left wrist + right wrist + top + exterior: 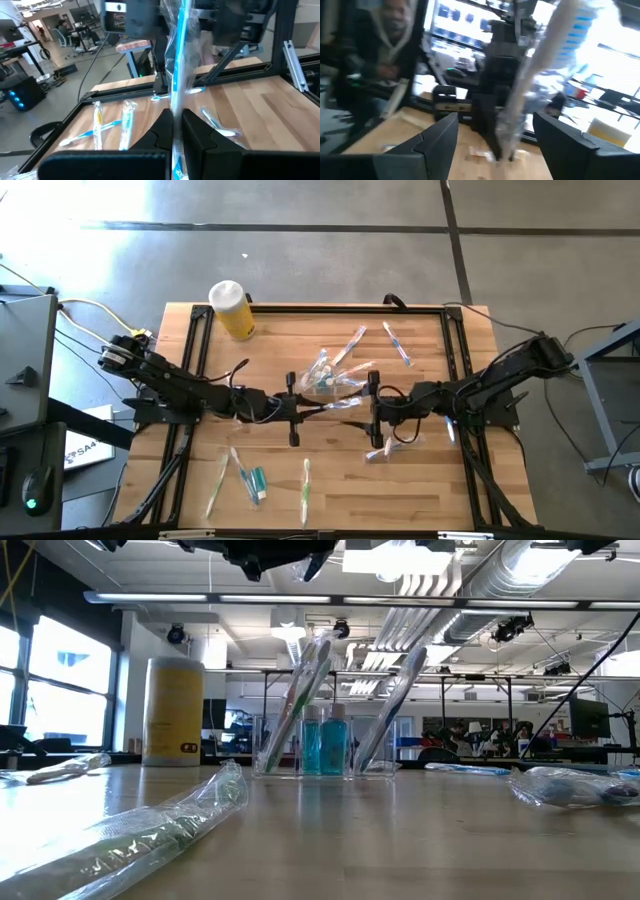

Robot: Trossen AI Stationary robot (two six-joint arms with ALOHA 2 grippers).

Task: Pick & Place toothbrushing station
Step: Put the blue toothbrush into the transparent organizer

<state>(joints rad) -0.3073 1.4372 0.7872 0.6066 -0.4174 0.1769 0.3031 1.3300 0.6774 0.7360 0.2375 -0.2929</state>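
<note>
A clear plastic container [325, 380] stands at mid-table and holds several toothbrushes and teal-ended tubes; it also shows in the low view [320, 745]. My left gripper [293, 408] hovers just near of it, shut on a blue toothbrush in a clear wrapper [180, 60]. My right gripper [374, 408] faces it, open. Its fingers stand on either side of the same toothbrush [530, 90] without touching it. More wrapped toothbrushes lie flat on the table at far right [397, 345] and near left [220, 480]. Tubes [257, 480] lie beside those at near left. My left gripper pinches the wrapped toothbrush between its two fingers, on the wrapper around the handle [176, 107]. The fingers come level from the table's left. The brush sticks out ahead of them toward my right gripper, and some wrapper trails back between the fingers. It is lifted clear of the table.
A yellow bottle with a white cap [232, 308] stands at the far left of the table. A crumpled wrapper [385, 448] lies below my right gripper and a toothbrush [305, 485] near the front edge. Black frame rails [195, 350] run along both sides.
</note>
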